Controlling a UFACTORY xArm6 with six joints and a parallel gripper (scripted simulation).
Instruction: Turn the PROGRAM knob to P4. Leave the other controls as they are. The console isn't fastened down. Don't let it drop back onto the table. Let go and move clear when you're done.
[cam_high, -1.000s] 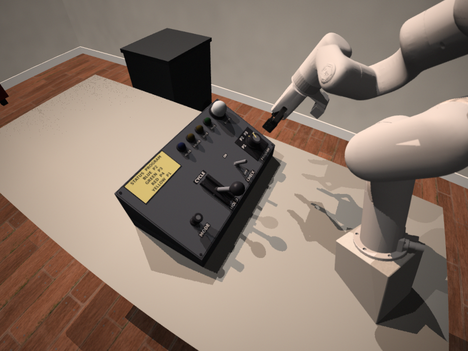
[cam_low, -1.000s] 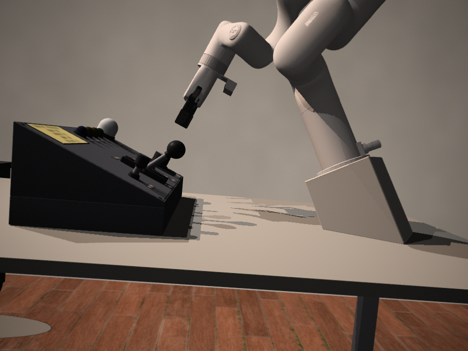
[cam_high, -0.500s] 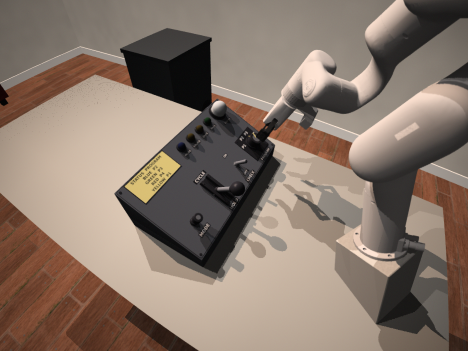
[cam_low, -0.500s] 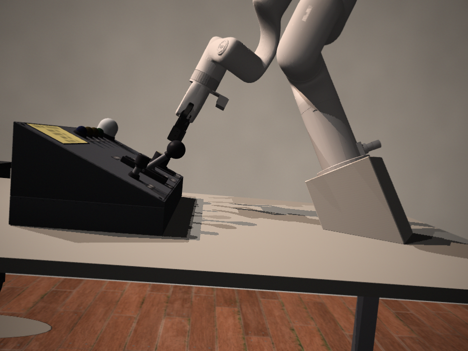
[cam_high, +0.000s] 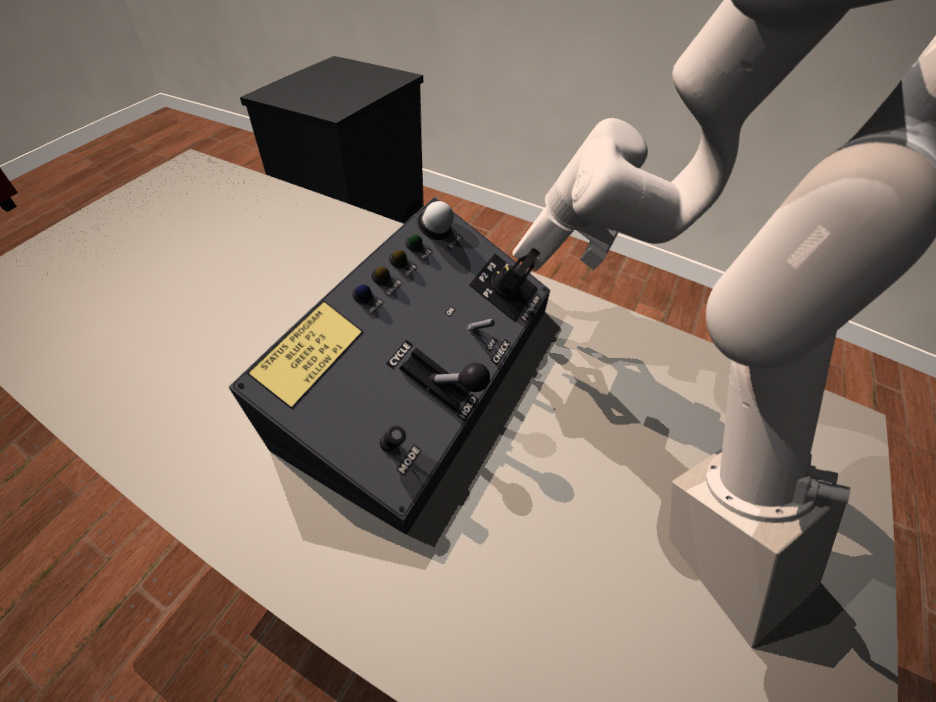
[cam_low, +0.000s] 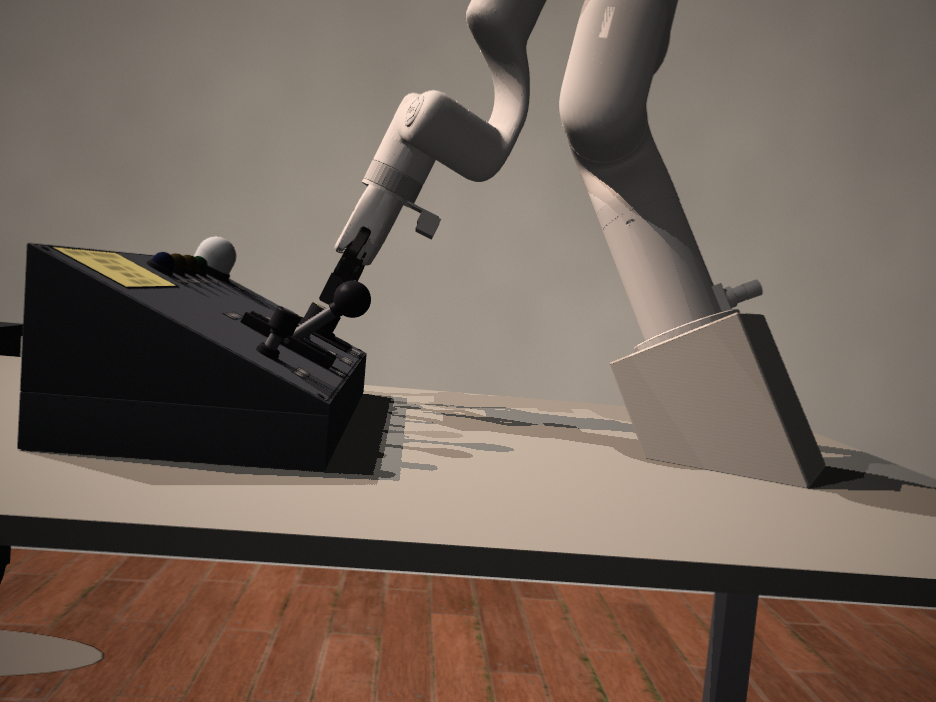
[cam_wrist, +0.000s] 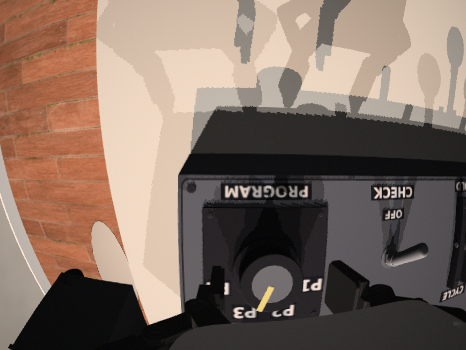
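the pale cream six-joint robot arm folds down from its angular pedestal, wrist pitched steeply forward, its black two-finger gripper spread partway open, the blunt black fingers holding nothing between them

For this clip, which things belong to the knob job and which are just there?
Job: PROGRAM knob, pointer near P3; console; open hand poised over the knob.
Bystanders: CYCLE lever, CHECK toggle, MODE knob, status lamps, black cabinet.

Console reads PROGRAM, CHECK, CYCLE, MODE.
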